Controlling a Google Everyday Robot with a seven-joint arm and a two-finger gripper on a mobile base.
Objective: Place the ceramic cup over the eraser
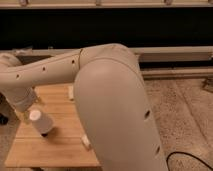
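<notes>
As the ceramic cup (40, 121) is apparently inverted at lower left over the bench (55, 150), the hand (27, 111) seems to be closing on it.

A robot's hand (31, 111) hangs over the left part of a wooden surface (55, 150), closing on the ceramic cup (40, 122), which is tilted with its white base facing up. A dark shape shows just under the cup's lower rim (too dim to identify). The arm's bulky white elbow (117, 105) fills the foreground to the hand's right, partly hiding a pale cream block (86, 142).
</notes>
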